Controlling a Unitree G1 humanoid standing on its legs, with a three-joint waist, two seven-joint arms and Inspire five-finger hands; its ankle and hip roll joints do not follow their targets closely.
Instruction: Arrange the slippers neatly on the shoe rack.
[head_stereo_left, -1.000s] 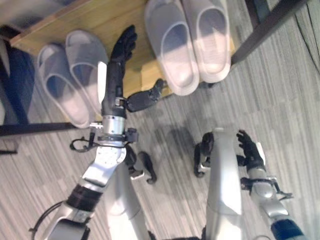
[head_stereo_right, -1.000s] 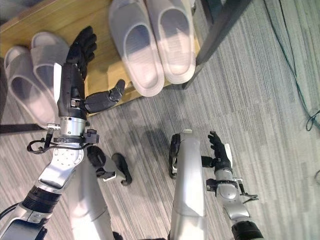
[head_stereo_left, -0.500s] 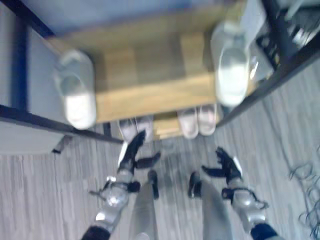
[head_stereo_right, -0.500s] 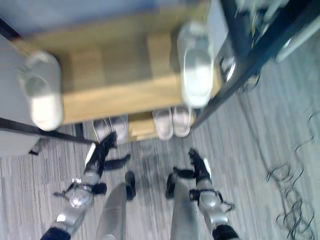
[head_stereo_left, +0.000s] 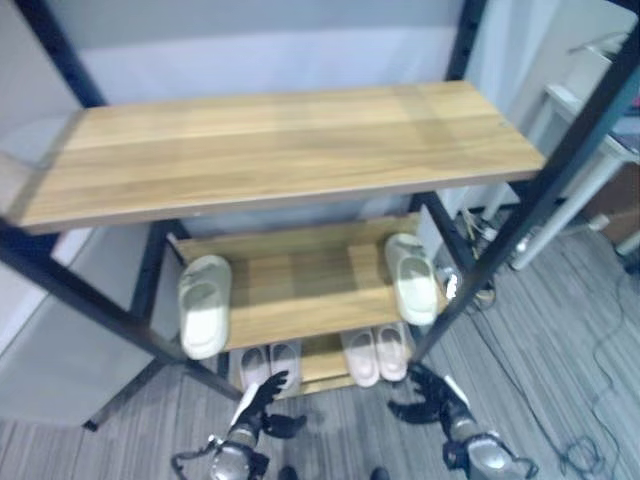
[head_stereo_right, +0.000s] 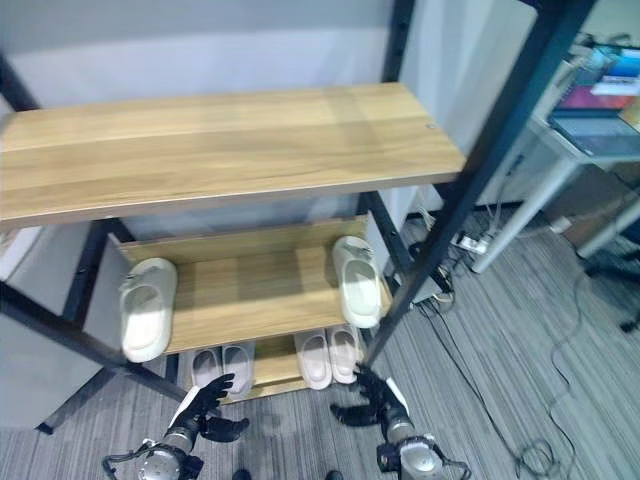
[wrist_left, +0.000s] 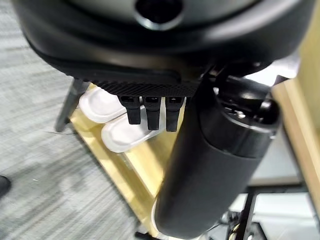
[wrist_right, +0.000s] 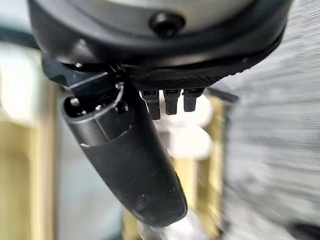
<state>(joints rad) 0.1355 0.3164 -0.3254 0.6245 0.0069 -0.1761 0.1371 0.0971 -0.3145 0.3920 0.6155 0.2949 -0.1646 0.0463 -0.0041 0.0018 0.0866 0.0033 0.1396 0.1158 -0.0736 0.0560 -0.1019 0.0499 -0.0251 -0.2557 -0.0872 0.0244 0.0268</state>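
Setting: grey striped carpet floor (head_stereo_left: 560, 400) lay under a black-framed shoe rack (head_stereo_left: 300, 150) with three wooden shelves; a pale wall stood behind it, and a white desk (head_stereo_right: 590, 130) with loose cords (head_stereo_right: 530, 455) sat off to the robot's right.
Top shelf: bare wood, nothing on it.
Middle shelf: one pale slipper (head_stereo_left: 205, 318) lay at the left end and another pale slipper (head_stereo_left: 411, 277) at the right end, well apart, each overhanging the front edge.
Bottom shelf: a left pair of slippers (head_stereo_left: 270, 365) and a right pair of slippers (head_stereo_left: 376, 353) lay side by side, heels outward.
Left hand: the left hand (head_stereo_left: 262, 402) hung low in front of the bottom shelf, fingers straight and thumb spread, holding nothing.
Right hand: the right hand (head_stereo_left: 432, 393) hung at the same height near the right pair, fingers relaxed and splayed, empty.
Step judged: the bottom row looked settled; the split pair on the middle shelf seemed the remaining work.
Risk, overhang: a careless nudge on either overhanging slipper could likely have tipped it off the front edge onto the floor.
Risk, frame: a reach for the right-end slipper could probably have caught the black upright (head_stereo_left: 500, 240) beside it.
Risk, bottom row: raising the hands close to the bottom shelf could have brushed the pairs out of line.
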